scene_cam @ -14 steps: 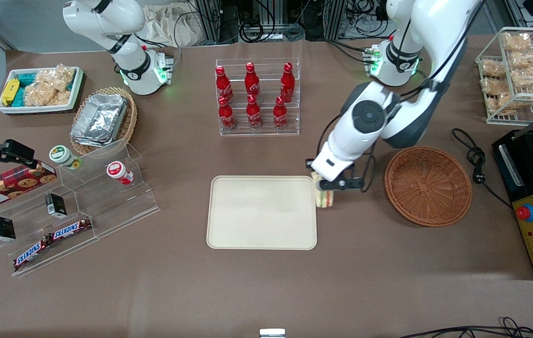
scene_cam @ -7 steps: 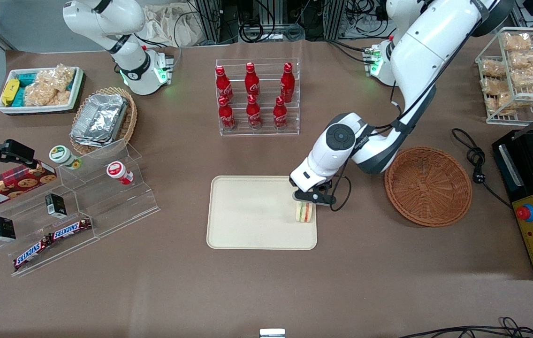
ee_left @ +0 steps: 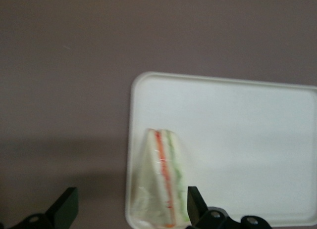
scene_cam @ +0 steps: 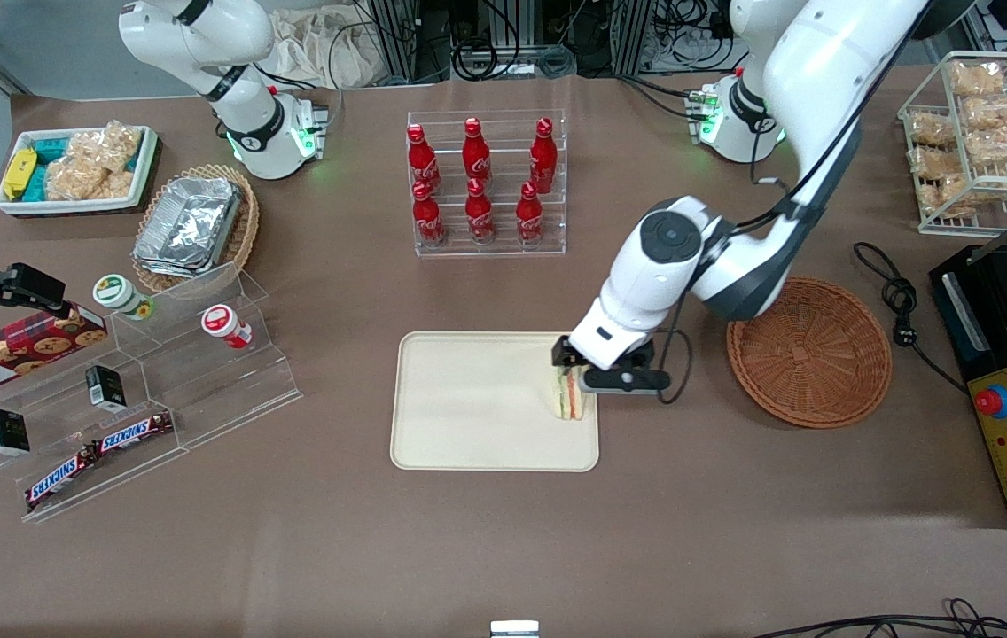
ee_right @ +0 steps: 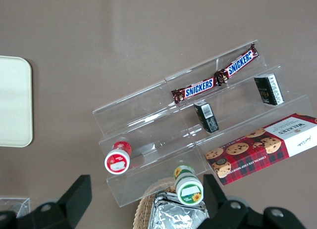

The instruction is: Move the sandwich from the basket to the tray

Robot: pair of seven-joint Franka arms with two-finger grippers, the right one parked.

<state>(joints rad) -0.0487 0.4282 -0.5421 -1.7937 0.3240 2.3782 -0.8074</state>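
The sandwich (scene_cam: 569,395) stands on edge on the tray (scene_cam: 468,416), right at the tray's rim on the working arm's end, its green and orange-red layers showing through the clear wrap. In the wrist view the sandwich (ee_left: 161,184) sits just inside the tray (ee_left: 237,140) corner, between the two dark fingers (ee_left: 64,209), which are spread wide apart and not touching it (one finger hangs out over the brown tabletop, the other over the tray).

The gripper (scene_cam: 576,365) hovers well above the sandwich, jaws parted and holding nothing. The basket (scene_cam: 809,351) lies near the gripper, toward the working arm's end of the table, with nothing in it. Farther from the front camera than the gripper stands the clear rack of red cola bottles (scene_cam: 479,182). Well away, toward the parked arm's end, are the acrylic steps (scene_cam: 158,399) with Snickers bars (scene_cam: 100,447) on them.
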